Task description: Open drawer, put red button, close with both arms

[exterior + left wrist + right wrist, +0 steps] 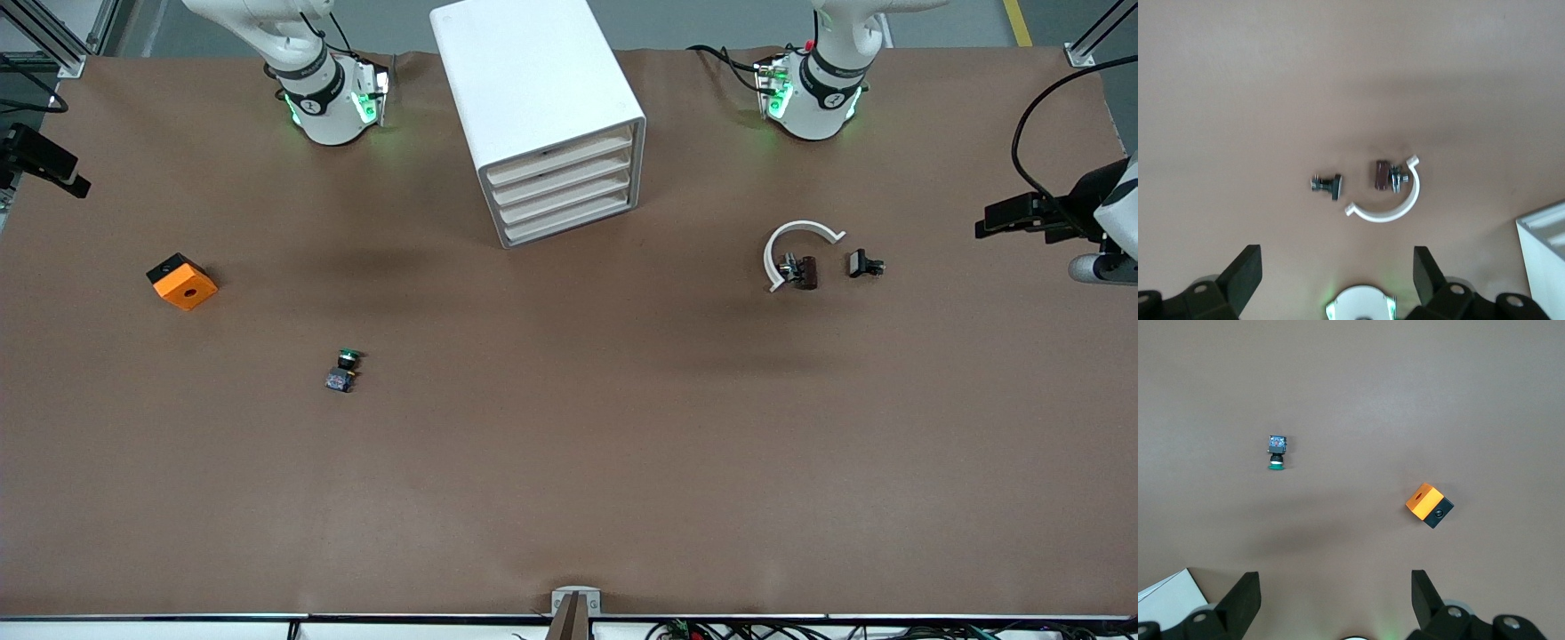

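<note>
The white cabinet [533, 89] stands between the two arm bases, its four beige fronts all shut. The drawer [562, 180] is second from the top. The red button [805, 271], a small dark red cap with a greyish end, lies on its side toward the left arm's end of the table. In the left wrist view the red button [1381, 175] lies well below my left gripper [1337, 263], which hangs open and empty high over the table. My right gripper [1335, 587] hangs open and empty, high over the right arm's end of the table. Both grippers appear in the front view.
A white C-shaped clamp [796, 249] curves around the red button, and a small black part [864, 264] lies beside them. A green-capped button [345, 369] and an orange box [181, 281] lie toward the right arm's end. My black grippers hang at both table ends.
</note>
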You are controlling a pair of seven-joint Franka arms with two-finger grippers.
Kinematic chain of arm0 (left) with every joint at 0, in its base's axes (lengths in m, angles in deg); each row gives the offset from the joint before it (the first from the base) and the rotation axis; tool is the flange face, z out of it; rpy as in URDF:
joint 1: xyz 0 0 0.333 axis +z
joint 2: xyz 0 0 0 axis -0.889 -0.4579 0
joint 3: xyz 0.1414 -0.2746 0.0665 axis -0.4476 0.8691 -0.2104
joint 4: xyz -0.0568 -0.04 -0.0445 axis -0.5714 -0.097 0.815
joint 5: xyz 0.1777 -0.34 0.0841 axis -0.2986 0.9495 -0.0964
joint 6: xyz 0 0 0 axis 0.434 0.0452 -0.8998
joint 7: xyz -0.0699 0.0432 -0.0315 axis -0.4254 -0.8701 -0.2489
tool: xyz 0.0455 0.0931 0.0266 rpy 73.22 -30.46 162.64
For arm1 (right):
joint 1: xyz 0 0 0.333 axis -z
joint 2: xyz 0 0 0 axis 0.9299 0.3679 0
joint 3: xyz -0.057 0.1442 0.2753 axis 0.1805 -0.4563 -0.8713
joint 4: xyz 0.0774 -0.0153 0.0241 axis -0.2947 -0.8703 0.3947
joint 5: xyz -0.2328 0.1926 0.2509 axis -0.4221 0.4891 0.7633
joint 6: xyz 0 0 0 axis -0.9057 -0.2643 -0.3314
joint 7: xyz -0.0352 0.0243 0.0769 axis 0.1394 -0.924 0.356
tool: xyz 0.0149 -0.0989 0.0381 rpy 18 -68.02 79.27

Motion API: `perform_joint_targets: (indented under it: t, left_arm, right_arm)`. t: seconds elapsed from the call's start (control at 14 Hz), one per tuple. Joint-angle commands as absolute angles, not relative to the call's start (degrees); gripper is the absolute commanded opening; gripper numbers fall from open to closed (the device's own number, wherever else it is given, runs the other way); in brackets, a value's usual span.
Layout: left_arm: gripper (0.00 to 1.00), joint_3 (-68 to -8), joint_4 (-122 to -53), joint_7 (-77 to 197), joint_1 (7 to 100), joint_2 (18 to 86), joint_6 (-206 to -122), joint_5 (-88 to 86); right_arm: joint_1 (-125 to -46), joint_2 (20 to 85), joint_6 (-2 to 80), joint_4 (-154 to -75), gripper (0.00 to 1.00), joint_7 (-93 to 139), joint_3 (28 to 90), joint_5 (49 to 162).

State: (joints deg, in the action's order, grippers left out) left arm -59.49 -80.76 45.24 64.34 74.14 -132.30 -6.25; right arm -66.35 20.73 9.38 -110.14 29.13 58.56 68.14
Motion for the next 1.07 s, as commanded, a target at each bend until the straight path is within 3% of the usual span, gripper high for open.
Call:
perform_joint_targets:
  t: [0.0,0.5,1.0]
  left_arm:
    - [1.00,-59.7,-81.6,44.8,63.8,75.4,-135.5,-6.3]
    - [1.00,-58.6,-81.6,44.8,62.9,74.8,-142.1,-6.1]
    - [1.00,-51.2,-80.2,50.4,63.0,75.3,-144.0,-7.8]
  right_arm:
    - [-65.6,19.3,10.1,-111.4,1.00,28.3,58.0,67.7]
    - [-65.5,19.4,10.3,-111.5,1.00,28.2,58.0,67.7]
    - [-65.5,19.4,10.4,-111.4,1.00,28.0,58.0,67.7]
